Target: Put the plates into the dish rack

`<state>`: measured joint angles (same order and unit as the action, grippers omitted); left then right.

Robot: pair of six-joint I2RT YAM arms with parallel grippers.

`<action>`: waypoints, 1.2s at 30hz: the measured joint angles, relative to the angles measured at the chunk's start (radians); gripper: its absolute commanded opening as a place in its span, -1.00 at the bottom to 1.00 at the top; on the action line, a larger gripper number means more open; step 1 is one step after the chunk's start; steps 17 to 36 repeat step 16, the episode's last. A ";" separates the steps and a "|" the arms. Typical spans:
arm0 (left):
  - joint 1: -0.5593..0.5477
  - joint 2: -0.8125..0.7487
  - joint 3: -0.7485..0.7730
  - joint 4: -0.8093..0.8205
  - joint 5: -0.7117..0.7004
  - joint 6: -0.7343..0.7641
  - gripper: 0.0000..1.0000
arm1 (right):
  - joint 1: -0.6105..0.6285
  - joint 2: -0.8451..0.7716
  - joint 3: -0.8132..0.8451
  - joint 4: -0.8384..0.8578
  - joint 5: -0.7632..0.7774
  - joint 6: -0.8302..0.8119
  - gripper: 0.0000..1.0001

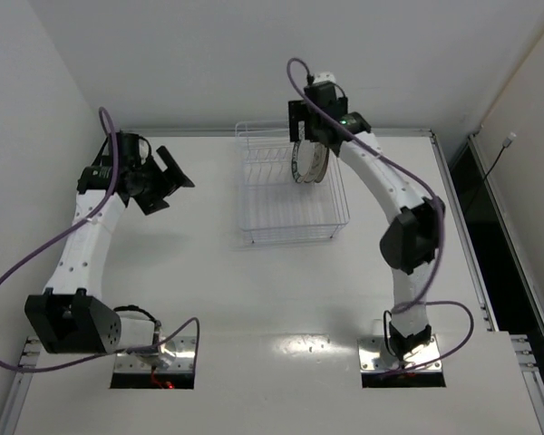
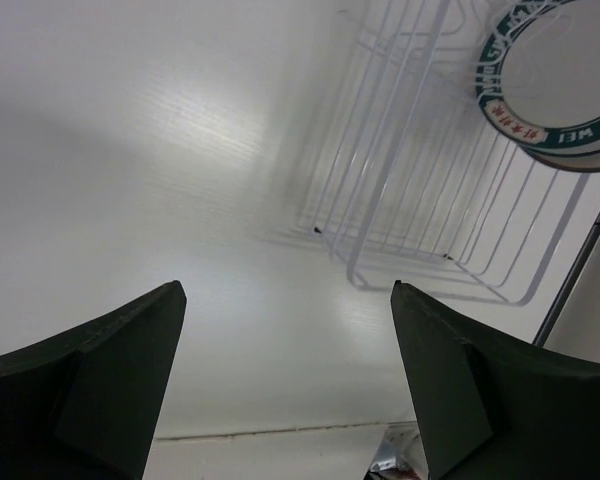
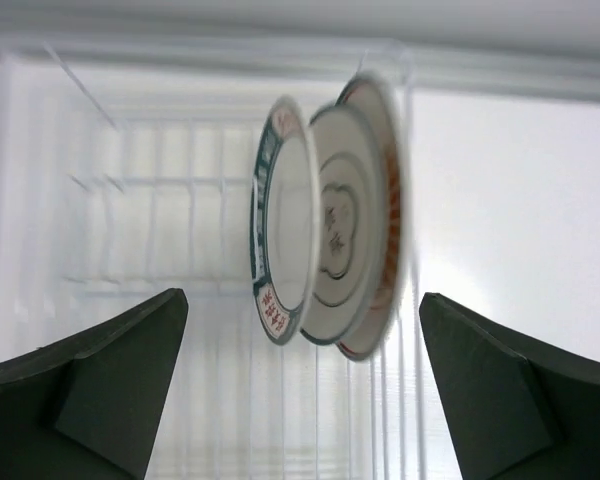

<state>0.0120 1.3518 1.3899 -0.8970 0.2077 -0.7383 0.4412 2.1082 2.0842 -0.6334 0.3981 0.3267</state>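
The white wire dish rack [image 1: 254, 222] stands at the back middle of the table. Three plates stand on edge in its right part [image 1: 306, 163]. In the right wrist view the dark patterned-rim plate [image 3: 272, 250] is leftmost, the grey-rimmed clover plate [image 3: 338, 240] is in the middle and the orange-marked plate [image 3: 390, 200] is rightmost. My right gripper [image 3: 302, 390] is open and empty, just above the plates [image 1: 299, 122]. My left gripper [image 1: 168, 181] is open and empty, left of the rack. The left wrist view shows the rack [image 2: 400, 180] and the patterned-rim plate [image 2: 550, 90].
White walls enclose the table at the back and left. A dark gap runs along the table's right edge [image 1: 490, 227]. Both arm bases sit at the near edge [image 1: 154, 349] [image 1: 403, 353].
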 measured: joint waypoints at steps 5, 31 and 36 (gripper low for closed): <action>0.000 -0.141 -0.115 -0.033 -0.050 0.009 0.63 | -0.009 -0.270 -0.036 0.061 -0.028 0.010 1.00; -0.022 -0.334 -0.193 -0.087 -0.191 0.049 0.65 | -0.034 -0.517 -0.132 0.018 -0.447 -0.056 1.00; -0.022 -0.334 -0.193 -0.087 -0.191 0.049 0.65 | -0.034 -0.517 -0.132 0.018 -0.447 -0.056 1.00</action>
